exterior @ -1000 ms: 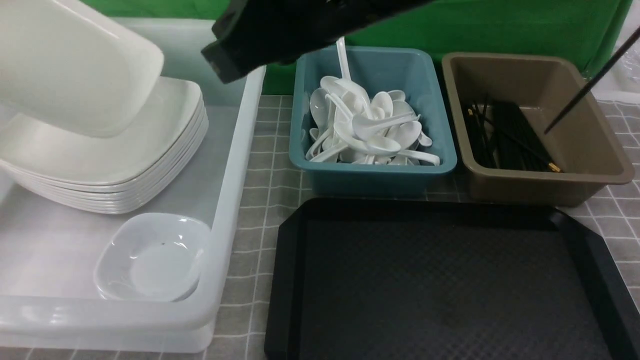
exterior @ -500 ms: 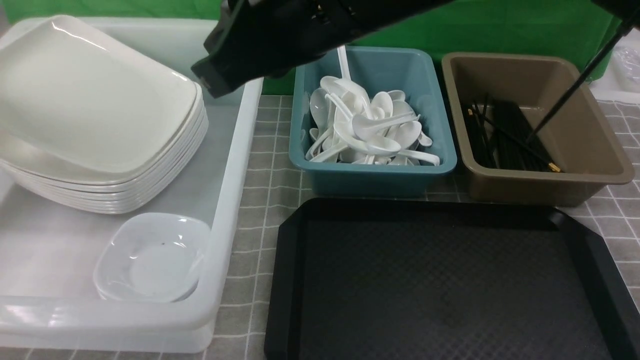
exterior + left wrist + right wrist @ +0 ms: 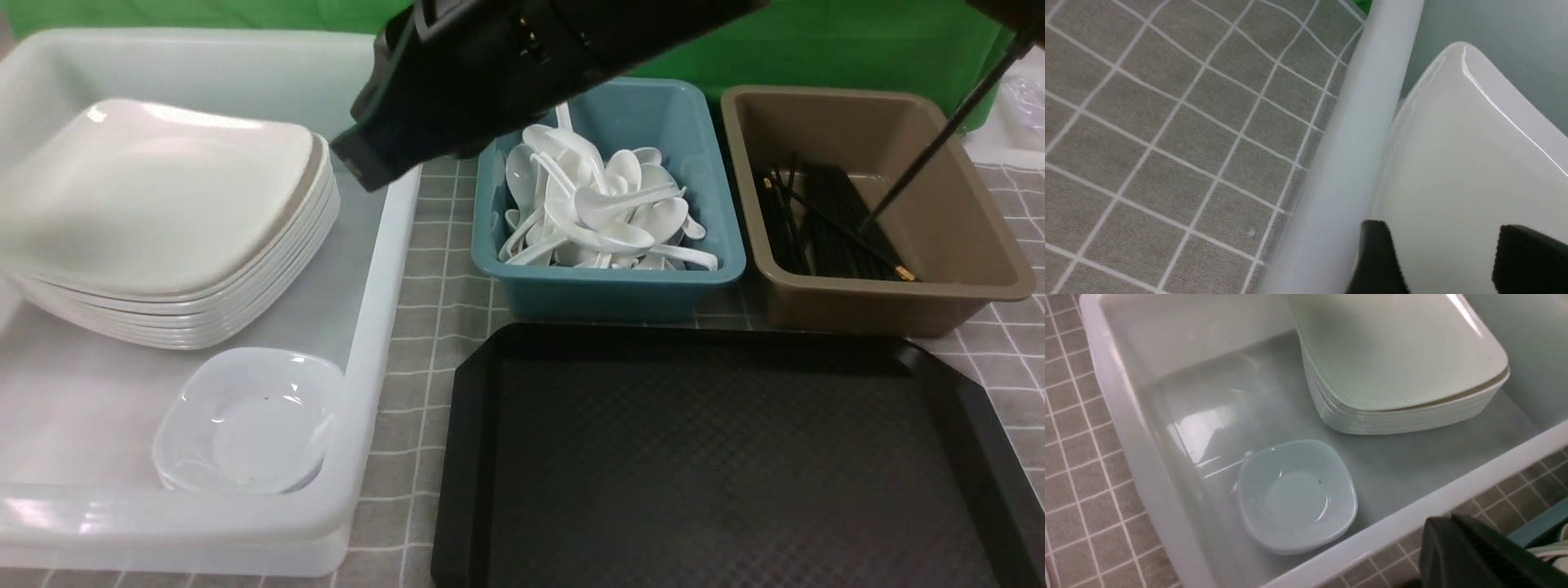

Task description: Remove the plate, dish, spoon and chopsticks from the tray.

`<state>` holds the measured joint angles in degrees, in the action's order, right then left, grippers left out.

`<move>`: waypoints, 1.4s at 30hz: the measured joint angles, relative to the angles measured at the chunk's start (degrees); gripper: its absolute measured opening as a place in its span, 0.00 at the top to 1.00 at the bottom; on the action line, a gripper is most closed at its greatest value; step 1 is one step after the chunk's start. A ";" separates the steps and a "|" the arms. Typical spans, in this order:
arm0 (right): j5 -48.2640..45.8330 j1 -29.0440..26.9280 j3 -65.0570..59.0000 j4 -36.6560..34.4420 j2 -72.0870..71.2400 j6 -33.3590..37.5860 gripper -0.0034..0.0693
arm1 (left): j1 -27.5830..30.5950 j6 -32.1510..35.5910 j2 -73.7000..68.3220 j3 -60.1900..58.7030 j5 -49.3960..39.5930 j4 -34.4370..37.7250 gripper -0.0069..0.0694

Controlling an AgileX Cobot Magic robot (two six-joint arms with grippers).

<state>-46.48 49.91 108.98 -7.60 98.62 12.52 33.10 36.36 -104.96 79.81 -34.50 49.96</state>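
Note:
The white plate (image 3: 163, 188) lies on top of a stack of like plates in the white bin (image 3: 384, 269). My left gripper (image 3: 1443, 228) hangs open just above the plate (image 3: 1453, 143), near the bin's rim, and does not show in the front view. My right gripper (image 3: 359, 163) (image 3: 1439, 535) is shut, over the gap between the white and teal bins. A small dish (image 3: 249, 420) (image 3: 1296, 494) sits in the white bin. White spoons (image 3: 596, 212) fill the teal bin. Black chopsticks (image 3: 824, 220) lie in the brown bin. Nothing lies on the black tray (image 3: 735, 457).
The teal bin (image 3: 608, 286) and the brown bin (image 3: 890, 306) stand behind the tray on a grey checked cloth (image 3: 441, 269). A thin black stick (image 3: 939, 135) hangs over the brown bin from the top right corner; its upper end is hidden.
The plate came down from a tilt in the air onto the stack. My left gripper opened and let it go. The right arm's tip shifted slightly down.

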 joint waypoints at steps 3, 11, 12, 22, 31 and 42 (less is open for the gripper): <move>-0.90 0.00 0.00 0.00 -0.06 -0.05 0.91 | 0.00 -1.34 0.34 0.42 -0.07 -0.36 0.25; -3.00 -0.11 0.00 0.69 -0.45 -0.53 0.91 | 0.00 -1.85 2.59 0.43 -1.56 -1.53 0.28; -3.08 -0.10 0.00 1.14 -0.68 -0.81 0.91 | -0.07 -1.55 3.00 0.43 -2.21 -1.22 0.31; -9.31 -1.21 0.00 25.97 -12.72 -16.51 0.91 | -17.69 5.66 17.81 0.43 -9.43 2.63 0.90; -10.91 -1.29 -12.05 41.67 -30.96 -30.36 0.91 | -45.96 3.47 31.00 0.43 -10.40 -9.44 0.91; 15.22 -1.29 -54.69 56.59 -70.59 -52.33 0.91 | -65.19 -13.13 45.70 -11.26 -6.24 -26.16 0.91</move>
<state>-31.25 48.62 54.29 48.99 28.04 -39.81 -32.09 23.23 -59.27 68.55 -40.74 23.81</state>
